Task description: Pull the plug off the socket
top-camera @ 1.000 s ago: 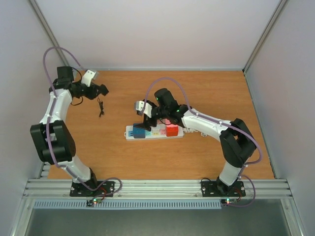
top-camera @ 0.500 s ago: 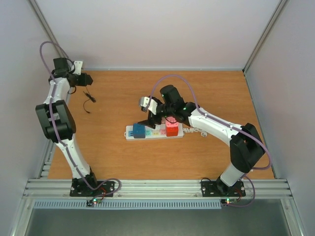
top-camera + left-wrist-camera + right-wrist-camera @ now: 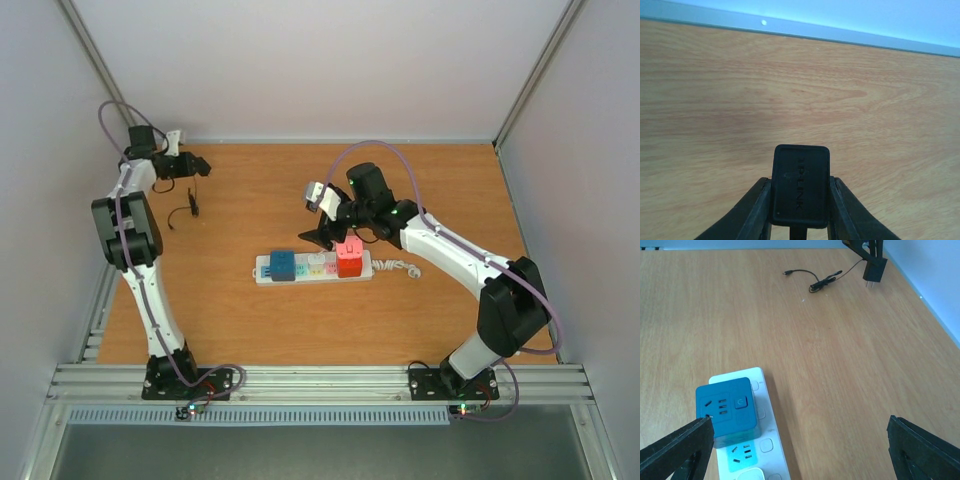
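With the left gripper (image 3: 800, 202) clamped on the plug (image 3: 800, 187), well clear of the socket (image 3: 315, 267), and the right gripper (image 3: 800, 427) open, lower the plug gently without snagging its cable (image 3: 815, 281).

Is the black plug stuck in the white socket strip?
No, the black plug is clamped in the left gripper, far from the socket strip.

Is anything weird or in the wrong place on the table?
Only one thing: the black plug is up in the air, pinched by the left gripper near the far left corner, its thin cord trailing on the table. The power strip lies flat; nothing looks broken.
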You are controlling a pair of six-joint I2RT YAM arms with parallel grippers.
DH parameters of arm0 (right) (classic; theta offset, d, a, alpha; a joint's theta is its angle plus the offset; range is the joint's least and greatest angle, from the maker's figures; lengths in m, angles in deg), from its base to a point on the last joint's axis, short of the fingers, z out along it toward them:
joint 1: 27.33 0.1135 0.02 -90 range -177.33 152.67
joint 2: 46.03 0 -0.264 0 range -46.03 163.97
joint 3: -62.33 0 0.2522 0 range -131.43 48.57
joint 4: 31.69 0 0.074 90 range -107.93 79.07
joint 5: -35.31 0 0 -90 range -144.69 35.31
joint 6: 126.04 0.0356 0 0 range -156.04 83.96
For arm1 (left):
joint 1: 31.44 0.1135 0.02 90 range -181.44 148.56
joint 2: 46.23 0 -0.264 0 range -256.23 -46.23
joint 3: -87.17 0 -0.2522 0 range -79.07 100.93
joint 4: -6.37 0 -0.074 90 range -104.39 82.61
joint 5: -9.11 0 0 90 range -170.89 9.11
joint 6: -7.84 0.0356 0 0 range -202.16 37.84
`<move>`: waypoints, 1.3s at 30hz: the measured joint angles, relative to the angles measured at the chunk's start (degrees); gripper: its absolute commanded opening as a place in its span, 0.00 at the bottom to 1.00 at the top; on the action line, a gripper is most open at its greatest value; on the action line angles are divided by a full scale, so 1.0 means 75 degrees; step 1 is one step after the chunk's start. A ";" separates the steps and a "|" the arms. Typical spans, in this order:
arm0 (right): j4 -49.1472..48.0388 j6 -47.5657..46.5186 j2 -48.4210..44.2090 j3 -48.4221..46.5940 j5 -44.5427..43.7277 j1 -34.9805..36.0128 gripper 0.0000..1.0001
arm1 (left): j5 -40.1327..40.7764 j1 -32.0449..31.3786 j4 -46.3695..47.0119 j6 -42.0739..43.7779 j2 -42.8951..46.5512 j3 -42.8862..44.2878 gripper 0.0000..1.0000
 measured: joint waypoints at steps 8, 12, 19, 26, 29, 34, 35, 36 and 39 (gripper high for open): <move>0.0163 0.0003 -0.0029 0.0000 -0.0111 -0.0020 0.95 | -0.0833 -0.0099 0.0277 -0.0536 -0.0458 0.0052 0.14; 0.0213 0.0000 -0.0029 0.0000 -0.0152 -0.0020 0.95 | -0.0924 -0.0102 0.0335 -0.0647 -0.0629 0.0122 0.20; 0.0242 -0.0003 -0.0029 0.0000 -0.0178 -0.0020 0.96 | -0.0822 -0.0102 0.0364 -0.0705 -0.0758 0.0172 0.47; 0.0242 -0.0003 -0.0029 0.0000 -0.0181 -0.0020 0.96 | -0.0577 -0.0015 0.0344 -0.0664 -0.0758 0.0175 0.62; 0.0245 -0.0003 -0.0029 0.0000 -0.0181 -0.0020 0.96 | -0.0501 0.0067 0.0329 -0.0638 -0.0755 0.0175 0.65; 0.0242 -0.0009 -0.0029 0.0000 -0.0178 -0.0020 0.96 | -0.0358 0.0181 0.0303 -0.0568 -0.0682 0.0131 0.78; 0.0242 -0.0009 -0.0026 0.0000 -0.0178 -0.0020 0.96 | -0.0321 0.0195 0.0306 -0.0525 -0.0615 0.0070 0.81; 0.0239 -0.0009 -0.0026 0.0000 -0.0178 -0.0020 0.96 | -0.0291 0.0204 0.0309 -0.0478 -0.0513 -0.0038 0.85; 0.0236 -0.0009 -0.0026 0.0000 -0.0172 -0.0020 0.96 | -0.0242 0.0204 0.0271 -0.0283 -0.0108 -0.0420 0.95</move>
